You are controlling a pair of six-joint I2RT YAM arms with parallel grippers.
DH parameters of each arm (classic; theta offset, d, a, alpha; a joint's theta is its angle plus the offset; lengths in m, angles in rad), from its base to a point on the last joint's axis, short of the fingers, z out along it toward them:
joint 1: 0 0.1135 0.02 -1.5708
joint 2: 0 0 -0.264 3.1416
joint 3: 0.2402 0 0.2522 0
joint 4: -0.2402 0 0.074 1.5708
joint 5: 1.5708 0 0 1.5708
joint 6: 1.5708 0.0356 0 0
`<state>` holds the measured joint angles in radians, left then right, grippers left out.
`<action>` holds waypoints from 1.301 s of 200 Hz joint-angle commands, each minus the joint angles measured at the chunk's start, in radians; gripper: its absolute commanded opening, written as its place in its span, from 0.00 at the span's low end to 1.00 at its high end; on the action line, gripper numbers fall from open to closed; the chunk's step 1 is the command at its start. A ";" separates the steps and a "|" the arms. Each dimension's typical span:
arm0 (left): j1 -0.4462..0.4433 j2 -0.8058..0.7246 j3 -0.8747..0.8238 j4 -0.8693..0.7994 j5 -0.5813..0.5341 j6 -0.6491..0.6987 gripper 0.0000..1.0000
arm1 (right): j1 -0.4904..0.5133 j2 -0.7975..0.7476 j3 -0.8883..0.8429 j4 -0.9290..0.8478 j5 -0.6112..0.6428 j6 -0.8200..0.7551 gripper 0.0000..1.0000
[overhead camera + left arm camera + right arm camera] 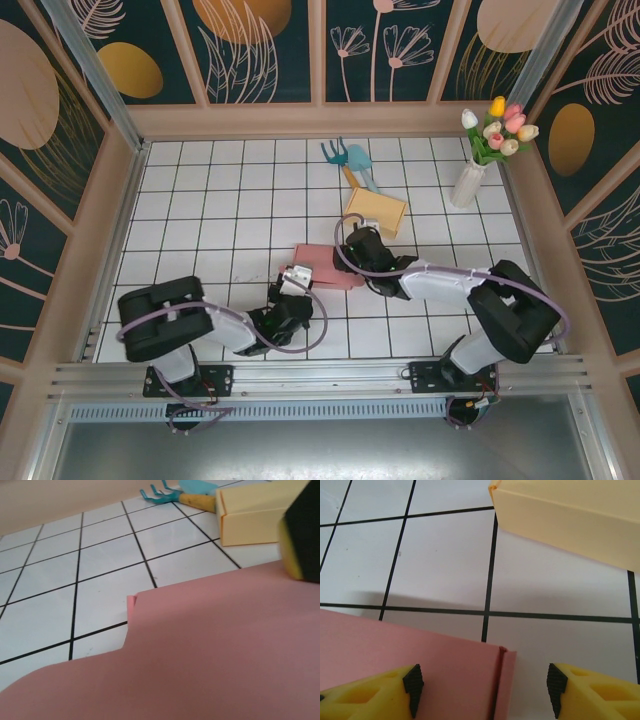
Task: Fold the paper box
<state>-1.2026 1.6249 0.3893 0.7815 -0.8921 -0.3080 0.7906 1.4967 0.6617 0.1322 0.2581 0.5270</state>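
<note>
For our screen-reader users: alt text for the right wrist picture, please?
The open right gripper straddles the edge of a pink paper box on a white tiled table. A yellow box lies beyond, upper right.

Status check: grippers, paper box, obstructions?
Right gripper open, straddling pink paper box edge. Left gripper state unclear. Box folded up, lid not yet shut. Yellow box close behind.

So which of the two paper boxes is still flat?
Neither; the pink box is folded up, its lid not yet shut; the yellow box behind it already stands folded up.
</note>
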 commanded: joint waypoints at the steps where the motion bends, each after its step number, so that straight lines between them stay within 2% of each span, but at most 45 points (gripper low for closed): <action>1: 0.000 -0.085 0.048 -0.275 0.110 -0.107 0.38 | -0.010 0.040 0.007 -0.011 0.000 0.008 0.70; 62: 0.000 -0.305 0.060 -0.685 0.228 -0.327 0.38 | -0.014 0.059 0.032 -0.019 0.013 0.018 0.69; 101: 0.001 -0.480 0.042 -0.822 0.282 -0.392 0.34 | -0.015 0.078 0.053 -0.043 0.027 0.013 0.69; 123: 0.000 -0.574 0.050 -0.904 0.272 -0.416 0.35 | -0.015 0.072 0.058 -0.052 0.025 0.014 0.69; 138: 0.000 -0.634 0.067 -0.951 0.245 -0.430 0.37 | -0.011 0.057 0.055 -0.054 0.016 0.016 0.68; 171: 0.001 -0.724 0.126 -0.975 0.182 -0.423 0.50 | 0.031 0.024 0.047 -0.080 0.055 0.010 0.67; 195: 0.023 -0.711 0.159 -0.894 0.208 -0.379 0.58 | 0.075 0.015 0.042 -0.089 0.106 0.010 0.67; 230: 0.147 -0.572 0.207 -0.823 0.375 -0.351 0.57 | 0.102 0.033 0.021 -0.060 0.127 0.016 0.67; 260: 0.165 -0.414 0.210 -0.804 0.403 -0.351 0.55 | 0.110 0.046 -0.013 -0.020 0.132 0.023 0.67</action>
<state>-1.0431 1.1202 0.5911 -0.0505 -0.5560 -0.6804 0.8898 1.5379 0.6926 0.1108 0.3584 0.5354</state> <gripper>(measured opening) 0.557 0.674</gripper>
